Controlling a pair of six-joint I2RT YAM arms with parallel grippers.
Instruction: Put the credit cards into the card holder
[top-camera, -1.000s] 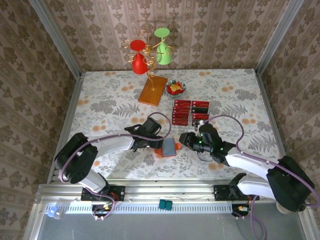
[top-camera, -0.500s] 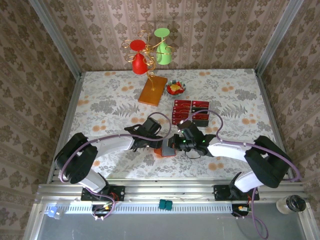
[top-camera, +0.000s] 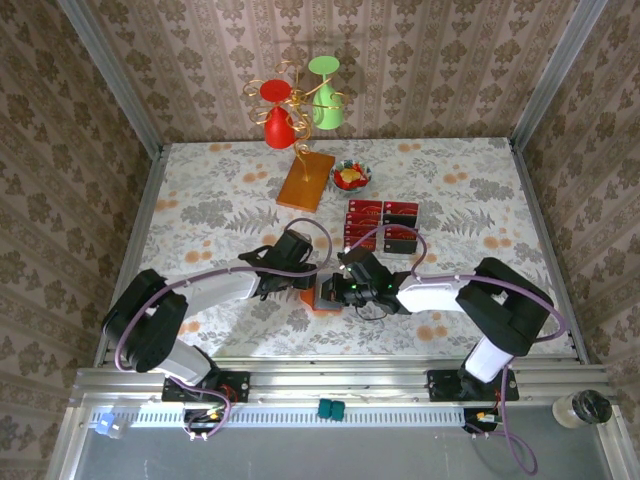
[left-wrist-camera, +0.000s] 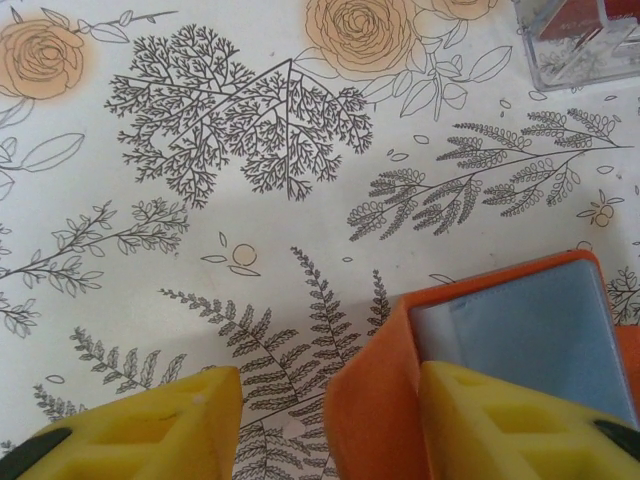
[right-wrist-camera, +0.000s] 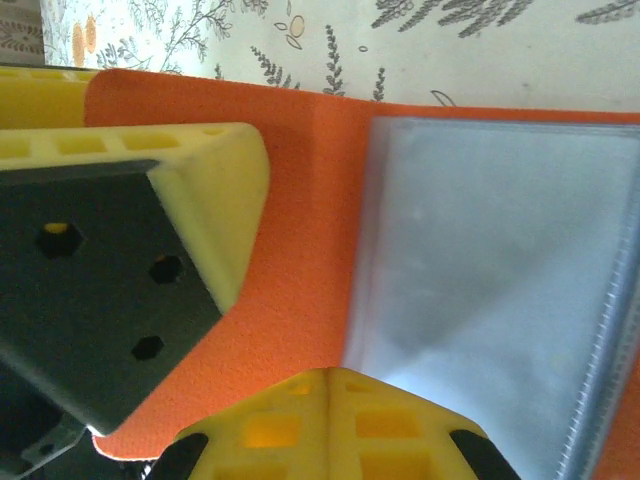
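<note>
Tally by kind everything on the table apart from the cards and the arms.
Wallet: 1
Wooden board: 1
Bowl: 1
Wire stand: 1
Glasses hung on the stand: 2, one red and one green
Total: 6

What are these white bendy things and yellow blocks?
Those are two white robot arms bolted to a flowery table. One picture looks down from above. The other two come from a camera on each wrist, so the yellow blocks are fingers. On the table lie small red and dark credit cards, a flat orange-brown wooden board, a bowl of colourful bits and a gold wire stand with a red and a green glass. The right gripper pinches the small orange folding card holder; the left gripper is open around its edge.
</note>
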